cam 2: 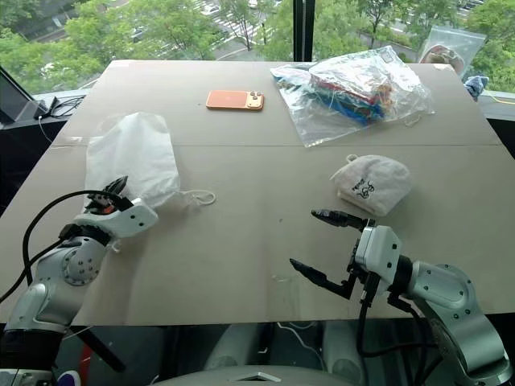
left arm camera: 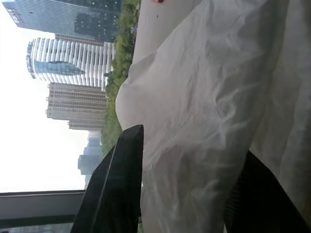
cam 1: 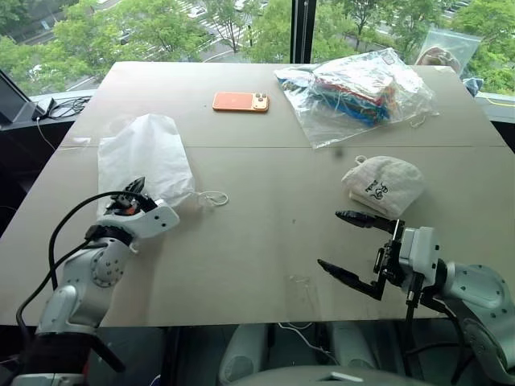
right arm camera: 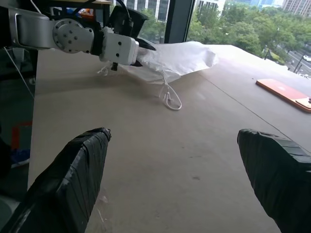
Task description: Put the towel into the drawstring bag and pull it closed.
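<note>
While the left gripper (cam 1: 133, 193) pinches the drawstring bag (cam 1: 146, 157) at frame left, its mouth should be lifted open; the right gripper (cam 1: 350, 247) is spread.

The drawstring bag (cam 1: 145, 157) is showing as thin, crinkled, semi-sheer white cloth. The towel (cam 1: 385, 185) is looking soft and matt. A clear plastic bag (cam 1: 358, 92) is glinting glossily, while the table (cam 1: 265, 233) is lying matt, smooth, grey-brown.
</note>
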Motion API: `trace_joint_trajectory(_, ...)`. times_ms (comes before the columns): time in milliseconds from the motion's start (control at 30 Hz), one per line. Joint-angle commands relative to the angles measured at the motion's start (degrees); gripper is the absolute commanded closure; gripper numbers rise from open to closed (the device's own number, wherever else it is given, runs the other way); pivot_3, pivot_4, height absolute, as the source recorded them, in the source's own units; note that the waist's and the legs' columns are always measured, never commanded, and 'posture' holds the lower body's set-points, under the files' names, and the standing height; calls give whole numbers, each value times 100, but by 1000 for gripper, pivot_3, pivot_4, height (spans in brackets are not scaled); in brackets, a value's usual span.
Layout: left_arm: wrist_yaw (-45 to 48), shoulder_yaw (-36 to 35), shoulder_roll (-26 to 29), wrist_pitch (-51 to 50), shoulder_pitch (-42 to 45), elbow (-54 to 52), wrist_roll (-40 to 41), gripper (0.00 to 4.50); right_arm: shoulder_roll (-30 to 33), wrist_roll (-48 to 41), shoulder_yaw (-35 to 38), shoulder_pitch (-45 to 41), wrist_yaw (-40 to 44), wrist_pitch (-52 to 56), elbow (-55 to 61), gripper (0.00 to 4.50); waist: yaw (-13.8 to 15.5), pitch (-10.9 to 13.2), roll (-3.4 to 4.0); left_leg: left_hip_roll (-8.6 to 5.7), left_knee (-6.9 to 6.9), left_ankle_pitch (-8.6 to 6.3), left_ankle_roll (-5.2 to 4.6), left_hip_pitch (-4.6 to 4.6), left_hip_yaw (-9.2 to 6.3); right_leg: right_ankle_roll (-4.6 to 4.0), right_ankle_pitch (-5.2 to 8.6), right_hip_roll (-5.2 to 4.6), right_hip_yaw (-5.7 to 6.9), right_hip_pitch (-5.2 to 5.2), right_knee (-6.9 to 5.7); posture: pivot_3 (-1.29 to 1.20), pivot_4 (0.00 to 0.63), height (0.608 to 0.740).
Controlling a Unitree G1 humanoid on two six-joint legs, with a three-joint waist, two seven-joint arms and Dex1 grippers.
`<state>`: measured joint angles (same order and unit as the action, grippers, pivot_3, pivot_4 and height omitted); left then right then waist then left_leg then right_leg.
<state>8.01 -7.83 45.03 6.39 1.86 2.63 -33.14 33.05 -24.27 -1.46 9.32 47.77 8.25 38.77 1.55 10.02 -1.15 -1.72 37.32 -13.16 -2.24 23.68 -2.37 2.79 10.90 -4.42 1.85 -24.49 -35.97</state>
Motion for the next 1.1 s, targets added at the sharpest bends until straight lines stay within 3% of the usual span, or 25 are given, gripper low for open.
trace_joint_trajectory(33,899,-70,63,-363,388,-124,817,4374,-63,-44,27,-45,-184,-26,262,0,6,0,0,0,2,0,0,1,-2,0,0,1,4,0,-1,0,150,740)
trace_joint_trajectory(133,2932,-132,-142,-2777,1019,-887,2757,4447,-80,439,79,-295,-756,329,153,0,-21,0,-1,0,8,0,1,1,0,-1,-1,4,2,1,-6,0,150,740)
trace_joint_trajectory(200,3702,-179,-152,-4489,1723,-1306,3849,4447,62,400,108,-537,-881,867,34,0,-31,1,-5,-3,23,1,1,3,1,0,0,6,1,0,-22,0,150,740)
trace_joint_trajectory(300,4144,-149,-148,-6432,2927,-1512,4910,4447,196,442,289,-941,-1087,1380,-283,0,-64,17,-27,-4,52,1,1,8,-8,19,12,16,2,2,-44,0,150,740)
trace_joint_trajectory(400,3997,-111,-268,-7680,3663,-1472,5380,4447,235,791,340,-1064,-1388,1476,-418,0,-123,12,-16,-4,79,0,1,-4,-11,23,15,23,-7,16,-67,0,150,740)
trace_joint_trajectory(500,3774,-8,-376,-8109,3967,-1533,5570,4447,110,1433,387,-1136,-2057,1492,-601,0,-223,12,-16,0,77,0,1,-18,1,23,16,29,-21,17,-79,0,150,740)
trace_joint_trajectory(633,3326,201,-715,-8335,4198,-1587,5620,4447,-546,-81,1268,-1632,-2623,4220,-599,0,-233,14,-16,6,78,0,2,-18,4,20,14,35,-31,13,-84,0,150,740)
trace_joint_trajectory(867,2977,313,-957,-8406,4244,-1658,5756,4447,-1209,-584,2413,-2434,-3674,5625,-887,0,-216,15,-14,4,87,0,2,-3,8,-2,0,33,-37,-2,-88,0,150,740)
trace_joint_trajectory(1000,2877,360,-974,-8356,4245,-1648,5835,4447,-1545,-417,2510,-2983,-4237,6168,-1663,0,-221,15,-14,4,85,0,2,-3,16,-4,-2,34,-45,-6,-89,0,150,740)
trace_joint_trajectory(1100,2833,397,-971,-8319,4256,-1641,5894,4447,-1597,-67,2033,-3182,-4425,6135,-2338,0,-229,15,-13,4,83,0,2,-3,24,-5,-2,34,-51,-12,-91,0,150,740)
